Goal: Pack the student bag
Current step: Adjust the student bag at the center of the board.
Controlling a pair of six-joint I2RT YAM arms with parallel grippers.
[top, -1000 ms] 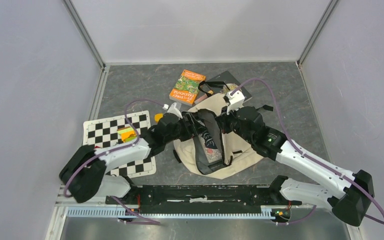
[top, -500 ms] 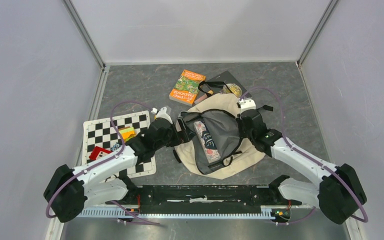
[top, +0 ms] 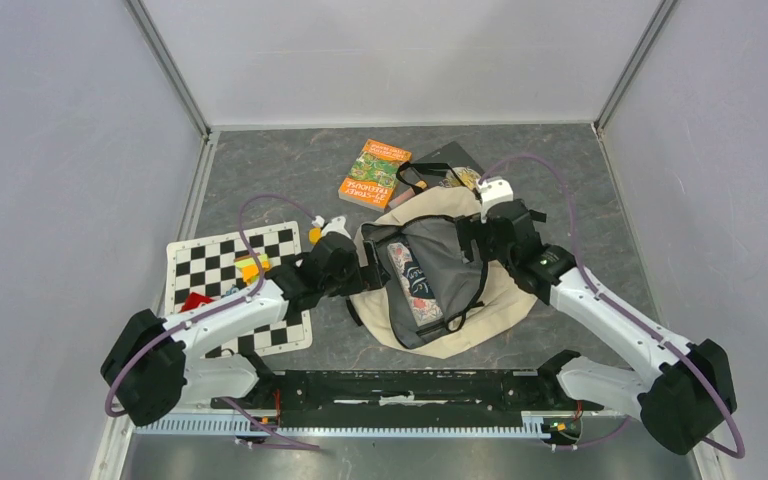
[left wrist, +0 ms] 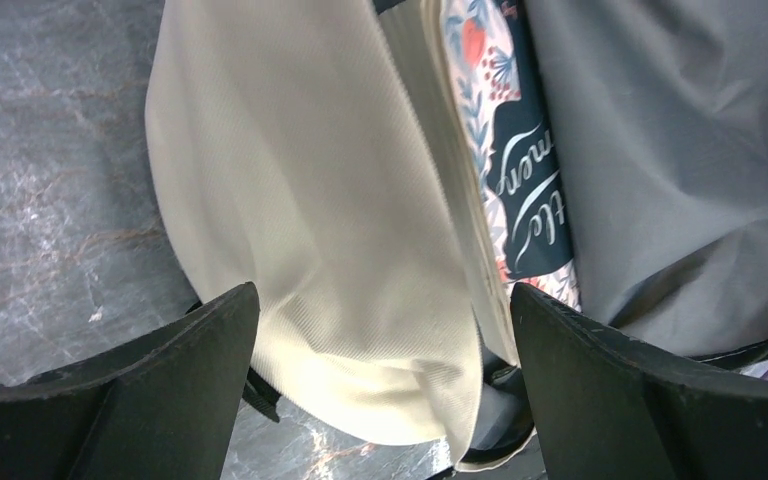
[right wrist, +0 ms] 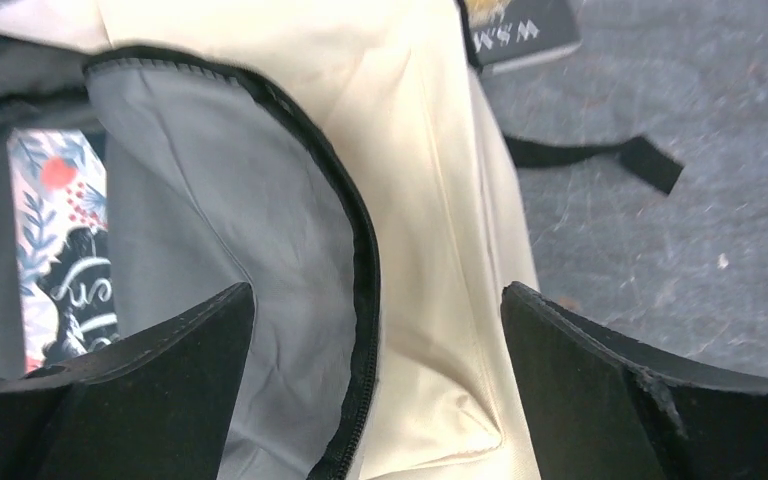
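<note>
1. Student bag (top: 490, 305): your largest item. It lies flat mid-table with its mouth gaping and the grey lining showing. A floral book (top: 415, 285) sits inside.
2. Left arm (top: 230, 315): reaches in low from 7 o'clock, across the mat's corner. Your left gripper (left wrist: 382, 290) is at the bag's 9 o'clock rim, jaws spread wide over cream fabric, gripping nothing.
3. Right arm (top: 610, 315): stretches in from 4 o'clock. Your right gripper (right wrist: 376, 290) is at the bag's 1 o'clock rim, jaws wide apart above the zipper edge (right wrist: 360, 250), empty.
4. Checkered mat (top: 210, 262): at the bag's 9 o'clock, with small coloured pieces (top: 252, 268) on it.
5. Orange-green book (top: 374, 173): at the bag's 11 o'clock.
6. Dark book (right wrist: 520, 30): at 12 o'clock, partly under the bag.
</note>
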